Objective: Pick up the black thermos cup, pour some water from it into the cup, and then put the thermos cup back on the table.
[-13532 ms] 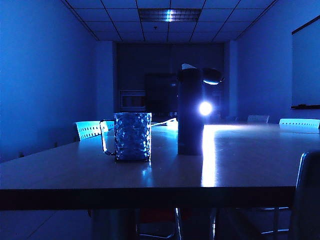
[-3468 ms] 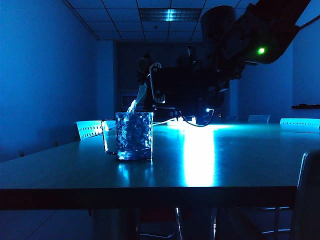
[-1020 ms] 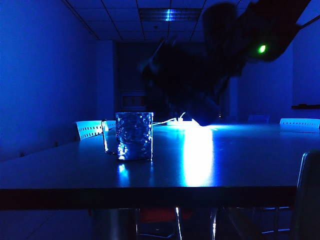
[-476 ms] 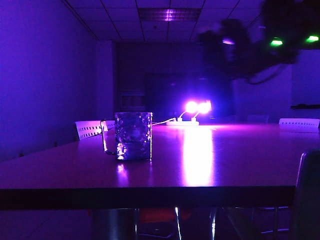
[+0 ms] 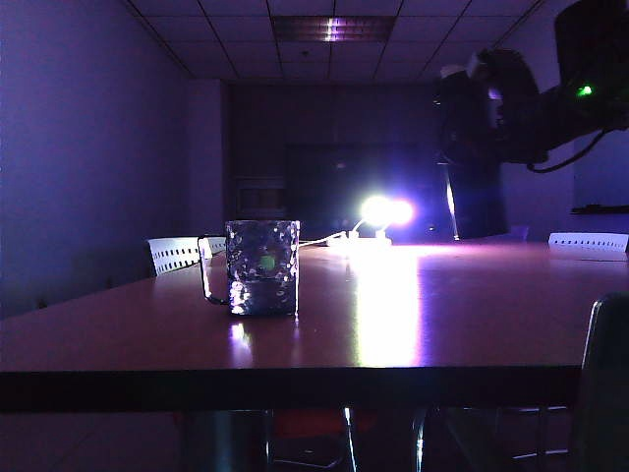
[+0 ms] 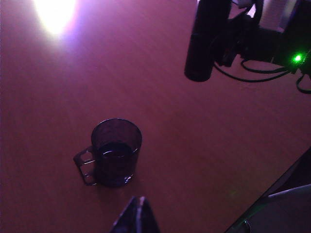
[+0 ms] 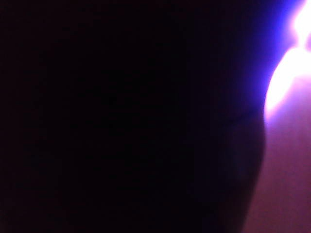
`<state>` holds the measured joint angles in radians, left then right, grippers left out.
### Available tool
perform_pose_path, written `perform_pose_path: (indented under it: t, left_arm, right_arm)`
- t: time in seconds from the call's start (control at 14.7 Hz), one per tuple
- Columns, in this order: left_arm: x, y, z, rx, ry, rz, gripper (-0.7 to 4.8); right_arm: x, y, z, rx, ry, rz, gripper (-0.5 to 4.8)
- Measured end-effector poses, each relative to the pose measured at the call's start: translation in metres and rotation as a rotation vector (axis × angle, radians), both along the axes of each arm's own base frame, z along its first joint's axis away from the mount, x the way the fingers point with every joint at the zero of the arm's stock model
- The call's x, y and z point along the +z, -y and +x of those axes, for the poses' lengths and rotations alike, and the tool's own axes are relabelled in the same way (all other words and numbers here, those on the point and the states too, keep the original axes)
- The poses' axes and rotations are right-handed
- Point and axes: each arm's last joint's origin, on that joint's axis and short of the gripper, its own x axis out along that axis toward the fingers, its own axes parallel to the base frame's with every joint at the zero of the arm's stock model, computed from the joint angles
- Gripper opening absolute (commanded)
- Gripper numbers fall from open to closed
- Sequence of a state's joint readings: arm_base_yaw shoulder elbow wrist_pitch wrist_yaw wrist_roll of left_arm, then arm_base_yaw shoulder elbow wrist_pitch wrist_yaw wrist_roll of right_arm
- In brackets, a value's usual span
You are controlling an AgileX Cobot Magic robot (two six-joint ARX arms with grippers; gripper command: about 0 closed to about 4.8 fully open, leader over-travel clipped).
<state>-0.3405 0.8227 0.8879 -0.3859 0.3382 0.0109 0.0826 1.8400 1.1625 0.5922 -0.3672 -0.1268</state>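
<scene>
you see the short clear glass mug with the hammered, dimpled wall and thin loop handle [image 5: 261, 266] standing upright on the smooth, glossy brown wooden table [image 5: 442, 324], dark liquid pooled in its lower part in the left wrist view [image 6: 115, 153]. the tall, slim matte black thermos cup [image 5: 475, 192] hangs upright in the air at the right of the exterior view, well apart from the mug, its round base clear of the table [image 6: 206, 41]. your right gripper [image 5: 470, 118] has its fingers clamped on the upper part of the black cylinder; the right wrist view is filled almost wholly by its dark, featureless side [image 7: 126, 121]. your left gripper [image 6: 137, 219] shows only as two dark fingers [image 6: 146, 221] pressed together to a point, well above the table and touching nothing.

a second ago the thermos was tipped and blurred nearer the mug; now it is upright and farther right. the mug has not shifted, and the room light has gone from blue to violet.
</scene>
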Motion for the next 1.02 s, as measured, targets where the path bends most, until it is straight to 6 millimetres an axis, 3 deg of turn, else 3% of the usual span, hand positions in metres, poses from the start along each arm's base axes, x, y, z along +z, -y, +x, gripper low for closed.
perform_pose_path:
  t: [0.34, 0.61, 0.75, 0.82, 1.02]
  left_arm:
    - [0.000, 0.000, 0.000, 0.000, 0.000, 0.000, -0.06]
    - [0.000, 0.000, 0.000, 0.000, 0.000, 0.000, -0.06]
    - [0.000, 0.000, 0.000, 0.000, -0.001, 0.000, -0.06]
    - [0.000, 0.000, 0.000, 0.000, -0.001, 0.000, -0.06]
    - [0.000, 0.000, 0.000, 0.000, -0.001, 0.000, -0.06]
  right_arm:
    - [-0.008, -0.012, 0.004, -0.019, 0.013, 0.008, 1.07]
    - [-0.065, -0.013, 0.024, -0.032, 0.003, 0.058, 1.07]
    - [-0.080, -0.013, 0.028, -0.036, 0.017, 0.146, 1.08]
    - [-0.081, -0.013, 0.029, -0.036, 0.028, 0.168, 1.29]
    - [-0.091, -0.013, 0.031, -0.035, 0.025, 0.176, 2.59]
